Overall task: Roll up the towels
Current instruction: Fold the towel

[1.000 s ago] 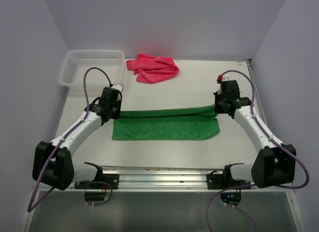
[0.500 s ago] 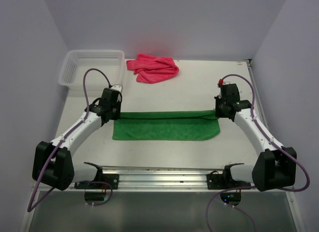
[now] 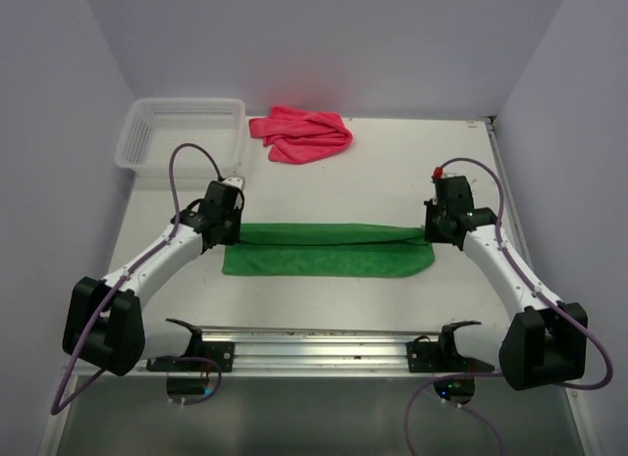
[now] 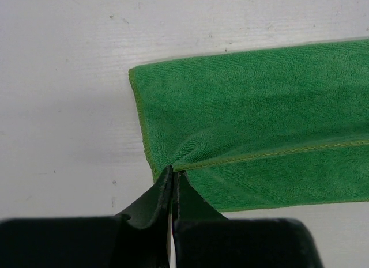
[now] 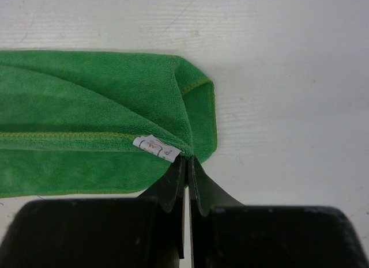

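Note:
A green towel (image 3: 329, 250) lies as a long strip across the middle of the table, its far edge lifted and folded toward the near side. My left gripper (image 3: 228, 230) is shut on the towel's left far corner (image 4: 173, 167). My right gripper (image 3: 434, 230) is shut on the right far corner (image 5: 185, 154), beside a small white label (image 5: 154, 147). A pink towel (image 3: 302, 132) lies crumpled at the back of the table, apart from both grippers.
A white plastic basket (image 3: 182, 132) stands at the back left. Walls close in the table on the left, the right and the back. A metal rail (image 3: 314, 340) runs along the near edge between the arm bases.
Both grippers have drawn the towel's far edge toward the near side, so the folded strip is narrower. The right gripper has moved down and slightly nearer.

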`<state>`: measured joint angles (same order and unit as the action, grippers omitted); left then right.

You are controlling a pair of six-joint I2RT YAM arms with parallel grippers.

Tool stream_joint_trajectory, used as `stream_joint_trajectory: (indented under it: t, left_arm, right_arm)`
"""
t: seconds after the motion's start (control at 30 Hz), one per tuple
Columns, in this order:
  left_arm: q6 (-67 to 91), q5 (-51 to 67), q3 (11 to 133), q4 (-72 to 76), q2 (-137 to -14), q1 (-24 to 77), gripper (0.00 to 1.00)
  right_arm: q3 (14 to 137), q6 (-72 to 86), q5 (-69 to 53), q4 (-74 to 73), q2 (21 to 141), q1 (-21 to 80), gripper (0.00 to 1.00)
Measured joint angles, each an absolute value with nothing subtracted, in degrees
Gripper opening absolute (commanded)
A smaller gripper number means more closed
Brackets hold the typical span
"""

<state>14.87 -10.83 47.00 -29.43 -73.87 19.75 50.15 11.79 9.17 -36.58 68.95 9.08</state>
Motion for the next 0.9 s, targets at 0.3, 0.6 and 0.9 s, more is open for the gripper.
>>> stream_joint_trajectory:
  t: [0.3,0.6,0.9]
  left_arm:
    - [16.19,-12.49,46.92,-30.96,-73.87,22.7,0.03]
    - [17.69,-14.96,46.92,-31.51,-72.53,26.76,0.33]
    - [18.96,-17.06,46.92,-32.36,-70.61,27.9,0.37]
  right_arm:
    - [48.21,12.91,8.4,-36.88,68.93,9.89,0.05]
    - [47.72,13.91,7.79,-37.76,68.05,10.11,0.18]
    - [47.33,14.33,7.79,-38.48,65.25,10.11,0.18]
